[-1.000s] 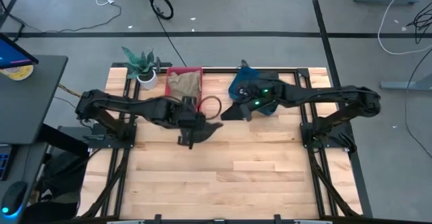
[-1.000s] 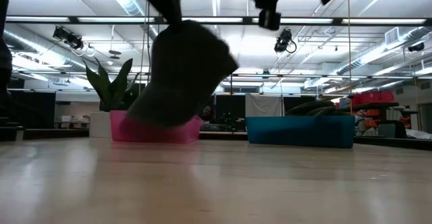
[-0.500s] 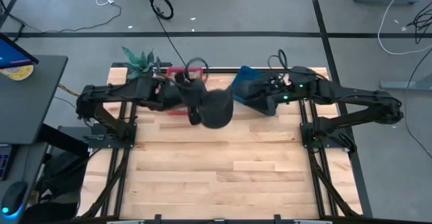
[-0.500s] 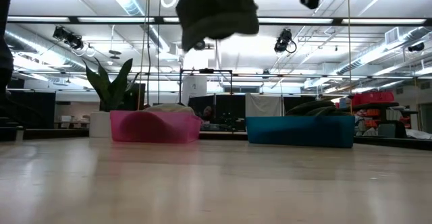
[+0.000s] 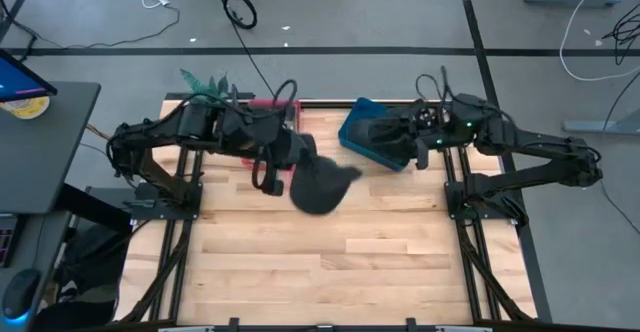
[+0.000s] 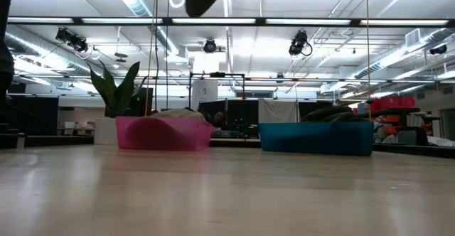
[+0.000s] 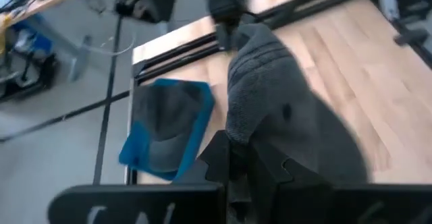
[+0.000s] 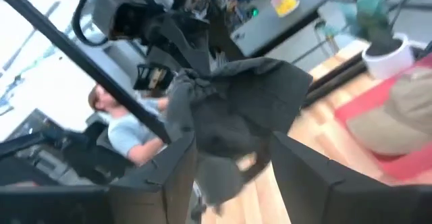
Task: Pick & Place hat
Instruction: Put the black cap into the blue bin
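Left claw (image 5: pixel 283 164) grips dark hat (image 5: pixel 318 184) aloft; right claw (image 5: pixel 400 144) open, level.

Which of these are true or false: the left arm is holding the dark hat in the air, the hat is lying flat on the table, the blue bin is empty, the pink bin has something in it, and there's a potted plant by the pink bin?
1. The left gripper holds the dark hat in the air. True.
2. The hat lies flat on the table. False: the low view shows it lifted well above the wood.
3. The blue bin is empty. False: dark cloth sits in it.
4. The pink bin has something in it. True: a tan item shows above its rim.
5. A potted plant stands beside the pink bin. True.
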You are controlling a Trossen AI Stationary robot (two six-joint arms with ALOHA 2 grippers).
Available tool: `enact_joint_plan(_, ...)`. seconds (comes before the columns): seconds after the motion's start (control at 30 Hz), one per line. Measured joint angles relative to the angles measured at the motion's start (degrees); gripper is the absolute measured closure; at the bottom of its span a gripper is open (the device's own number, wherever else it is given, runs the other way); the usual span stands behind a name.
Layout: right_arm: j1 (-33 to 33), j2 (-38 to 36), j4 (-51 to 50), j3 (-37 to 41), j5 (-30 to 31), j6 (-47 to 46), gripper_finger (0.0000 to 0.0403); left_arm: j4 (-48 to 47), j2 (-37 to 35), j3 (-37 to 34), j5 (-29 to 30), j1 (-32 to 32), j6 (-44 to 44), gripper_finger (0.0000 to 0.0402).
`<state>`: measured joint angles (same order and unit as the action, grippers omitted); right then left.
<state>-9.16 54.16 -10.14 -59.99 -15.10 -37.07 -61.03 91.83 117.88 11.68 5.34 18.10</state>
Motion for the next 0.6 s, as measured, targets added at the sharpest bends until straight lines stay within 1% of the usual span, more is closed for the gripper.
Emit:
enact_joint_plan(0.13, 0.19, 3.35, 0.38, 0.0, -3.09, -0.78, 0.0209, 0.08, 0.04, -3.5, -1.21, 0.19, 4.2, 0.0374)
enact_joint_plan(0.3, 1.03, 10.32, -0.11, 0.0, -6.99, -3.72, 0.0209, 0.28, 0.04, -8.67, -1.31, -0.47, 9.33, 0.0374)
enact_joint_plan(0.47, 1.19, 16.33, 1.7, 0.02, -7.96, -4.05, 0.0209, 0.64, 0.04, -13.83, -1.88, -1.41, 9.64, 0.0374)
enact_joint_plan(0.6, 1.15, 19.95, 6.41, 0.02, -9.66, -4.6, 0.0209, 2.31, 0.04, -17.66, -5.48, -1.45, 9.79, 0.0374)
